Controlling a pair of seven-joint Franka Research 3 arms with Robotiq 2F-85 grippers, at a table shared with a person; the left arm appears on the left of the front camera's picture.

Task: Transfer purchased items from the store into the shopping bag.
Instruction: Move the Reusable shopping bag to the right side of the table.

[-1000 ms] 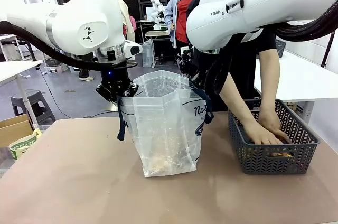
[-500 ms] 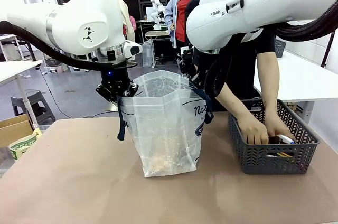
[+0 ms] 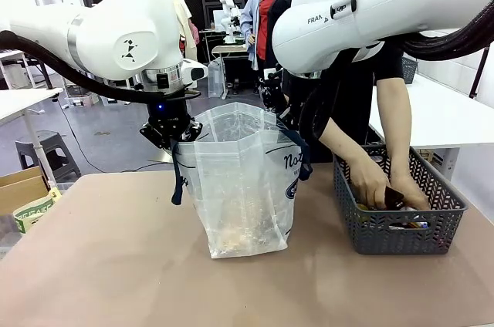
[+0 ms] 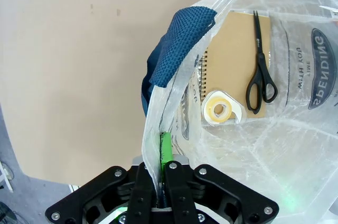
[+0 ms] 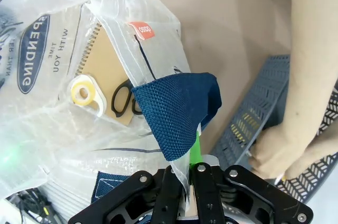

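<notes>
On the brown table (image 3: 116, 265), the shopping bag (image 3: 239, 188) stands upright in the middle with its mouth spread wide. Just to its right sits a dark grey lattice basket (image 3: 401, 234). The left gripper (image 4: 164, 145) is clamped tight on the bag's rim by one navy strap, and the right gripper (image 5: 193, 150) is pinched on the opposite rim the same way. The person's hands (image 3: 372, 185) are down inside the basket. The purchased items lie at the bag's bottom: a tan spiral notebook (image 4: 232, 65), black scissors (image 4: 260, 73) on top of it, and a tape roll (image 4: 221, 110).
</notes>
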